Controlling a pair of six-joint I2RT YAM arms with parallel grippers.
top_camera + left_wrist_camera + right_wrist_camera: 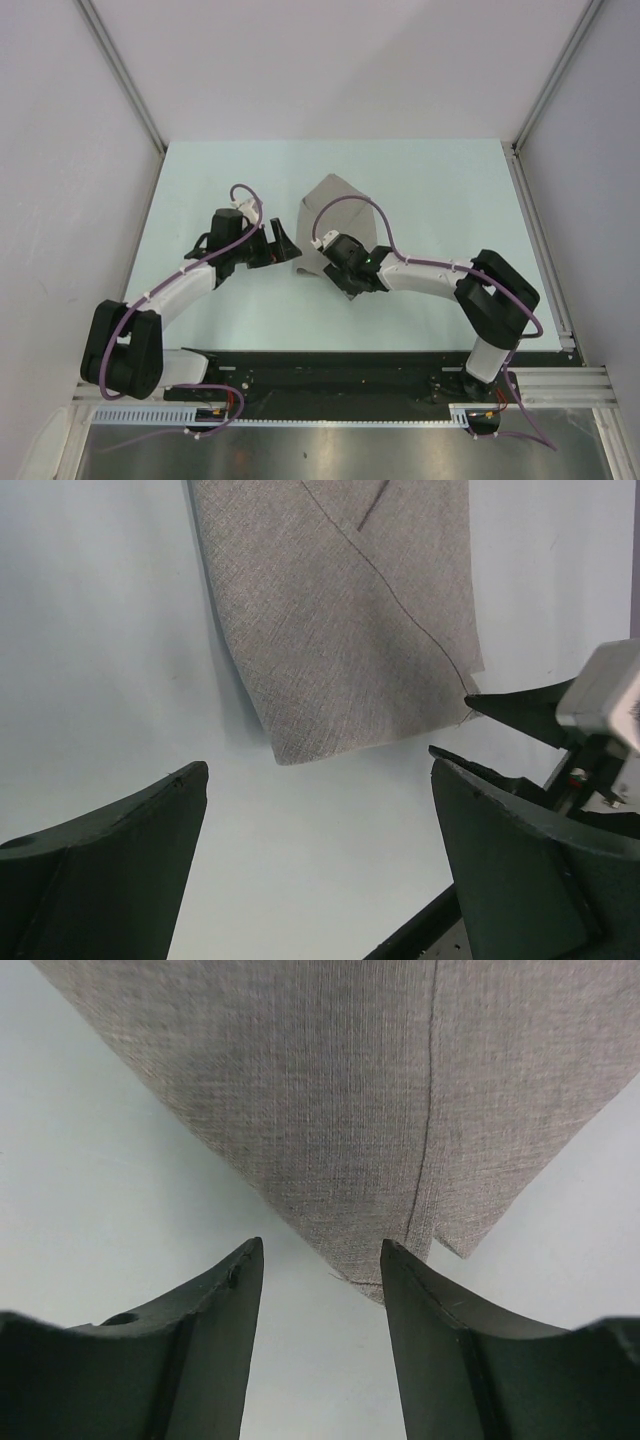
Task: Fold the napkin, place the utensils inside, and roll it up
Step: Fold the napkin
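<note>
Folded napkin (335, 190) lies on counter (440, 200); my right gripper (320, 1250) half open astride its near corner, nothing pinched, placed, I think, to lift it; my left gripper (318, 770) wide open, empty, beside edge.

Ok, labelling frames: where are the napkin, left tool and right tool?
napkin (352, 220): top view, cloth's middle.
left tool (318, 767): left wrist view, midway between fingertips.
right tool (322, 1250): right wrist view, midway between fingertips.

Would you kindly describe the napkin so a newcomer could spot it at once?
On the pale table, where the left gripper and right gripper meet, lies the napkin. It is grey-beige woven cloth folded to a point, the only soft thing there.
</note>
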